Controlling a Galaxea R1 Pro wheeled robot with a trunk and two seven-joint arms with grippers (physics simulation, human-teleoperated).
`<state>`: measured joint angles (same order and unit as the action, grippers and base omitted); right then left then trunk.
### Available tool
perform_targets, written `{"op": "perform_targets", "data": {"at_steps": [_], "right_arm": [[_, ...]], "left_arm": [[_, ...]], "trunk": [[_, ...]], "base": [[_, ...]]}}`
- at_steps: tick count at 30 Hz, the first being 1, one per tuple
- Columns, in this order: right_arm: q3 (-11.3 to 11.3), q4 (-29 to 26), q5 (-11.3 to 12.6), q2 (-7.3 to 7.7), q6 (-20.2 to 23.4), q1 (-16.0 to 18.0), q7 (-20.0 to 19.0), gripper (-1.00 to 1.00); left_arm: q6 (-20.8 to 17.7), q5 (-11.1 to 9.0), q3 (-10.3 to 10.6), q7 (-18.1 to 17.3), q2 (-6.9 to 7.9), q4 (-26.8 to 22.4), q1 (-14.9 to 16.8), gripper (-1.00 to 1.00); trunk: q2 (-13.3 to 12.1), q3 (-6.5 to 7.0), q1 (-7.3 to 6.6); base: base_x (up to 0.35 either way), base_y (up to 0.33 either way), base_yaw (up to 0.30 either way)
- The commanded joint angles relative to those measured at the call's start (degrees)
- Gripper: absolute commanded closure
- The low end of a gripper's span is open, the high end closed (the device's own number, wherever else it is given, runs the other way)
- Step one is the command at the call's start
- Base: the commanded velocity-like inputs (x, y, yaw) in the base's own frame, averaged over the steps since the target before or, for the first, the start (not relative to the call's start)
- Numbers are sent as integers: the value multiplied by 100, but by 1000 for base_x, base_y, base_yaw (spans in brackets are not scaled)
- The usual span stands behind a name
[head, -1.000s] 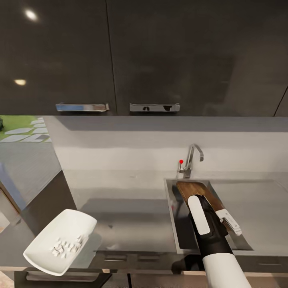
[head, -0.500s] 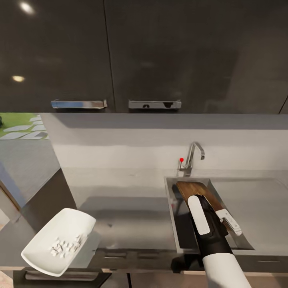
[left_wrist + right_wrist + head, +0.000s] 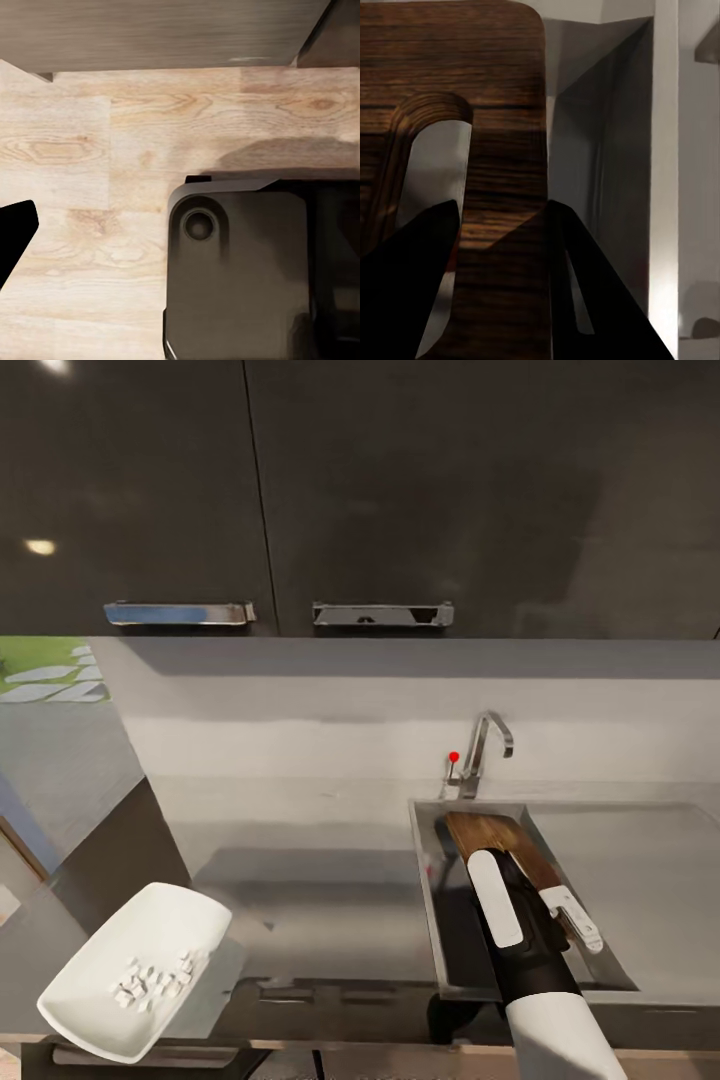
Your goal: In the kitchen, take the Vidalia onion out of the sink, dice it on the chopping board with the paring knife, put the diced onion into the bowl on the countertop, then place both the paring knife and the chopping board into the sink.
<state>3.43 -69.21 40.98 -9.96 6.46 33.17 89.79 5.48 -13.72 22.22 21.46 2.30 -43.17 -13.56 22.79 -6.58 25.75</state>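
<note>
The chopping board [image 3: 500, 845] is held tilted above the sink [image 3: 428, 900], its far end near the chrome tap [image 3: 480, 752], with the right gripper [image 3: 499, 247] pinching its slotted handle end between two dark fingers [image 3: 577, 285]. The white bowl [image 3: 130, 970] of diced onion [image 3: 150, 980] rests well apart on the countertop [image 3: 320, 900] near its front edge. The left wrist view shows pale wood floor [image 3: 112, 150] and a dark robot part; whether the left gripper is spread or pressed together cannot be told.
</note>
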Motion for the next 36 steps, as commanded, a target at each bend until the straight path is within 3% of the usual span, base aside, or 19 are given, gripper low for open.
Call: {"op": "perform_targets", "data": {"at_steps": [1,25,36], "right_arm": [[7,20,18,-4,42,6,21,100],[-36,312,12,-4,-268,6,21,100],[-111,388,-143,-4,-268,4,21,100]], "left_arm": [[23,-60,38,42,8,-8,3,-100],[23,-60,38,42,7,-8,3,-100],[29,-60,43,42,7,-12,3,-100]], "trunk": [[13,-20,3],[13,-232,3],[13,-329,3]], "base": [[0,0,0],[11,-4,0],[109,-16,0]]}}
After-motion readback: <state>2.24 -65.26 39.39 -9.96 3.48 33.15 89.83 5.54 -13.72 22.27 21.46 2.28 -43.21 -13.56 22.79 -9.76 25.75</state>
